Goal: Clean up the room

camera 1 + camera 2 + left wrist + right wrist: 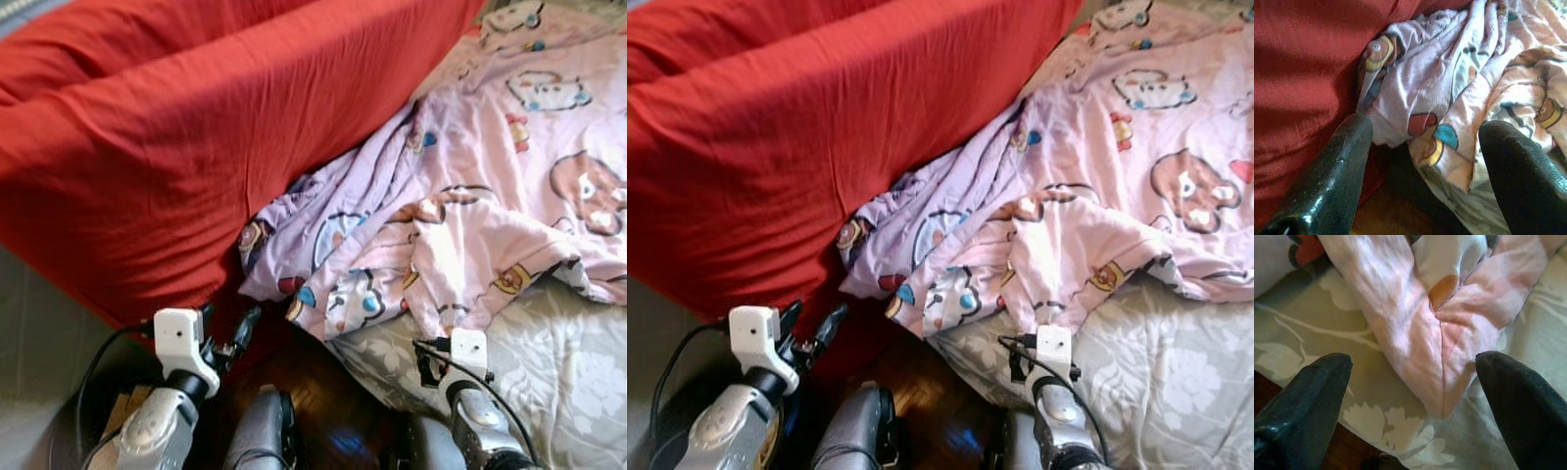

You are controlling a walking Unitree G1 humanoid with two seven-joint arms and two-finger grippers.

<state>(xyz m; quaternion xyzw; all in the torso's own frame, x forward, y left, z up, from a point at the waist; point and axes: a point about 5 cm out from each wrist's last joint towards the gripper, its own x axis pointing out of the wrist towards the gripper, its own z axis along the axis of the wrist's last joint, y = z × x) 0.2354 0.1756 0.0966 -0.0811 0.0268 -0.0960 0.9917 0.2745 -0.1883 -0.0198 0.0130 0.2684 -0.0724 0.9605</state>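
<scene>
Pink cartoon-print blanket [490,196], crumpled on the floral mattress [568,382] beside the red cover [157,127]; left gripper [1420,161] and right gripper [1415,382], both wide open and empty, poised at its hem—grasp likely next.

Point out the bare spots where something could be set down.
Free: the grey floral sheet below the pink quilt's edge, and the wood floor between the arms. Crowded: the bunched quilt against the red cover.
</scene>
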